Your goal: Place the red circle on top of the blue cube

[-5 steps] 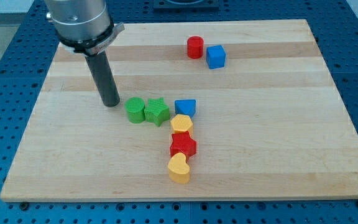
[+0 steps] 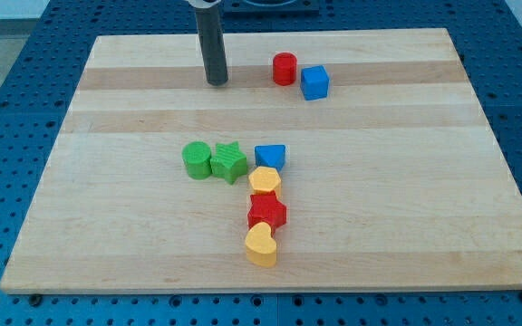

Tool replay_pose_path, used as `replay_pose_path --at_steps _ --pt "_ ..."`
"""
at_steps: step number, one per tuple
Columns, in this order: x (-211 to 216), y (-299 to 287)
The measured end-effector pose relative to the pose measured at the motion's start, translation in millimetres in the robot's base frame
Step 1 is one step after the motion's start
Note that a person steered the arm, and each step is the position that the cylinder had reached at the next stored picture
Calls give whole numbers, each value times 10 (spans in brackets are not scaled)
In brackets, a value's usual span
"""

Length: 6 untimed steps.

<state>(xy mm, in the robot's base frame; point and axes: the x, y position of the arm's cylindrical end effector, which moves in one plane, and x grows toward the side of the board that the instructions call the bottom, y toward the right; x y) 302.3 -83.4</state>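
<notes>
— Where is my tip point(image 2: 217, 81) sitting?
— Upper middle of the worktop point(image 2: 406, 181), left of the red circle point(image 2: 285, 69), apart from it. The tip is showing.
— And the blue cube point(image 2: 314, 82)?
— Sitting just right of the circle, nearly touching.
</notes>
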Motion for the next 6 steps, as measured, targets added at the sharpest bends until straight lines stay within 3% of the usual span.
replay_pose_path --at_steps 6 --pt "-37 1151"
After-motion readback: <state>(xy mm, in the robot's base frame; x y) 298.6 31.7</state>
